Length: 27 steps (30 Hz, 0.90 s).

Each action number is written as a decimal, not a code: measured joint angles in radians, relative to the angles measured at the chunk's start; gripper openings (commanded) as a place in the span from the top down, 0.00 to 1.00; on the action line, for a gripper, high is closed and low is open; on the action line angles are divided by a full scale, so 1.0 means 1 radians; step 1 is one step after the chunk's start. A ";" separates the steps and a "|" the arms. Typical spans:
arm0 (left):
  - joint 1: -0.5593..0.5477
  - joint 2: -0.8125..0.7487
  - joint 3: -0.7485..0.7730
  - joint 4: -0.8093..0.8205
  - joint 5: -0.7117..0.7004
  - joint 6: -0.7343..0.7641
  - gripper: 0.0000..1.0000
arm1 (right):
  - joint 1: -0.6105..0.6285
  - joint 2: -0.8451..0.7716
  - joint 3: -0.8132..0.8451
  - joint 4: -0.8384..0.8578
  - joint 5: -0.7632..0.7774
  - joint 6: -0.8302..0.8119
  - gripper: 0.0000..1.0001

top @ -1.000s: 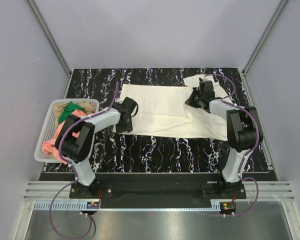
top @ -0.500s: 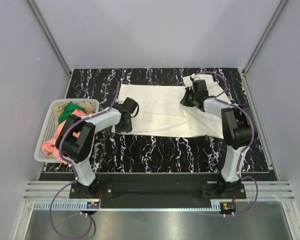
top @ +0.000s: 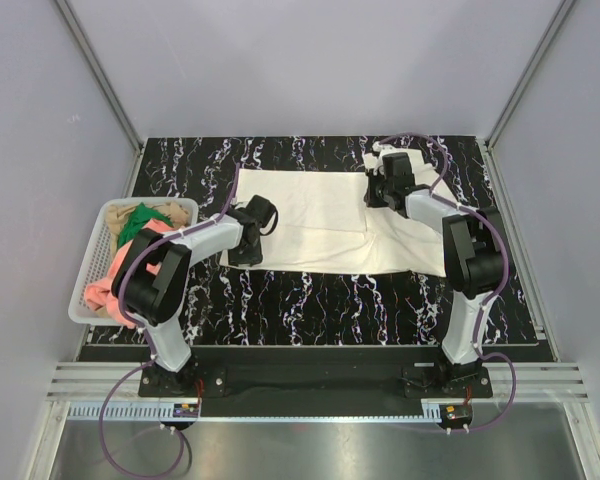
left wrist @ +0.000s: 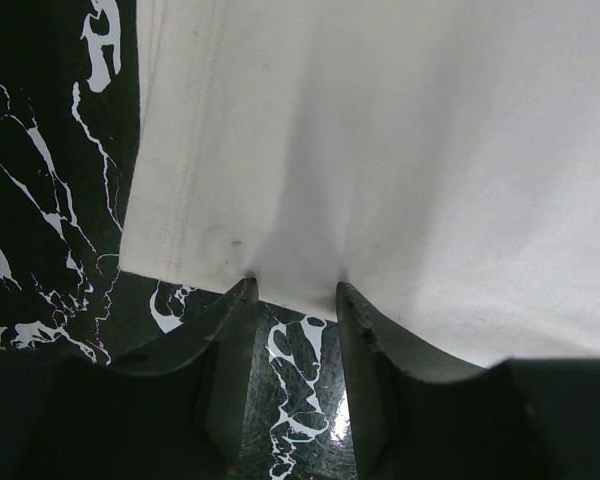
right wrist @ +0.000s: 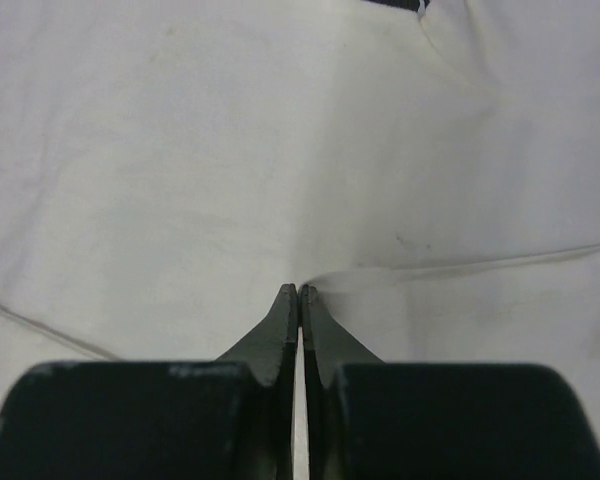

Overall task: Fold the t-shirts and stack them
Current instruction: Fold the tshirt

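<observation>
Cream shirt [top: 320, 228]: large, plain, spread flat across the centre of the table [top: 310, 295], partly folded with one layer lapped over another, right end rumpled. Pink shirt [top: 108, 282], green shirt [top: 135, 222] and tan shirt [top: 177, 210]: crumpled, heaped together in the basket [top: 88, 262] at left.

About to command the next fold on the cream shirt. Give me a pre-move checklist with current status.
1. Right gripper shut on cream t-shirt: ok, a fold is pinched at its tips.
2. Left gripper gripping the shirt edge: not ok, jaws apart, edge just at the tips.
3. Cloth lying flat there: ok.
4. Left arm clear of basket: cannot tell, they overlap in the top view.
5. Other t-shirts inside basket: ok.
</observation>
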 measured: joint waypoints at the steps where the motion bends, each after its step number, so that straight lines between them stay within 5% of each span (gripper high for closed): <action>1: 0.000 0.001 0.002 -0.002 0.000 0.000 0.58 | 0.000 0.002 0.019 -0.020 -0.004 -0.014 0.93; 7: 0.000 0.001 0.003 -0.005 -0.005 0.000 0.58 | 0.000 0.044 0.145 -0.118 -0.029 -0.016 0.58; 16: 0.000 0.004 0.005 -0.010 -0.005 0.000 0.57 | -0.030 -0.006 0.171 -0.245 0.047 0.059 0.58; 27: 0.000 0.003 0.007 -0.013 -0.003 0.000 0.57 | -0.244 0.106 0.402 -0.518 0.035 -0.026 0.62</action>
